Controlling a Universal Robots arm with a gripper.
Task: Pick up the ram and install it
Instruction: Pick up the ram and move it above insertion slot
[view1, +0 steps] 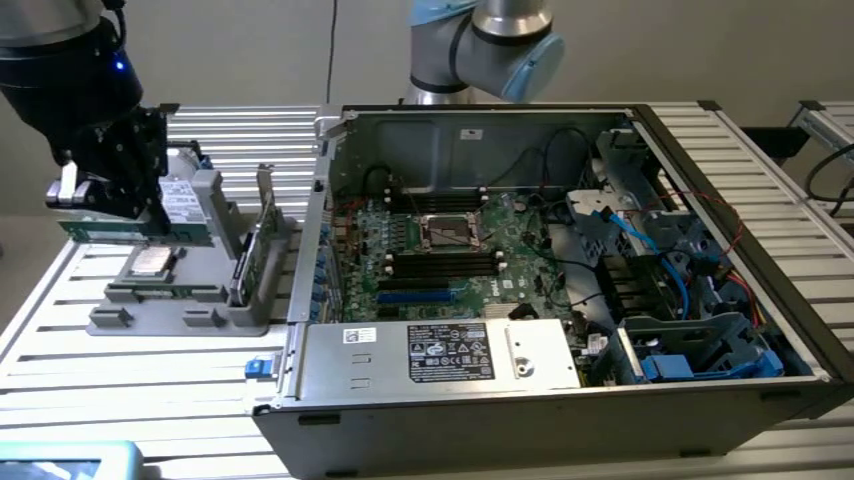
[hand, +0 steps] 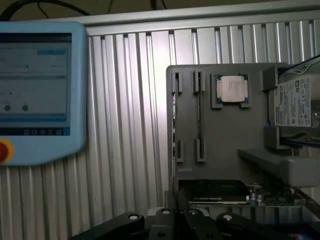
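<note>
In the exterior view my black gripper (view1: 114, 210) hangs at the left, above the grey parts holder (view1: 200, 318). It is shut on the ram (view1: 167, 230), a thin dark-green stick held level just above the holder. The open computer case (view1: 747, 400) lies to the exterior view's right, its motherboard (view1: 514, 235) face up with long black memory slots (view1: 441, 265) beside the processor socket. In the wrist view the gripper's black linkage (hand: 186, 222) looks down on the holder (hand: 225, 145), whose narrow slots (hand: 200, 115) stand empty.
On the holder sit a square silver processor chip (hand: 232, 89), a hard drive (hand: 295, 102) and a taller green card with a metal bracket (view1: 260, 240). A blue teach pendant (hand: 35, 90) lies on the slatted table. Cables and drive cages crowd the case's right side.
</note>
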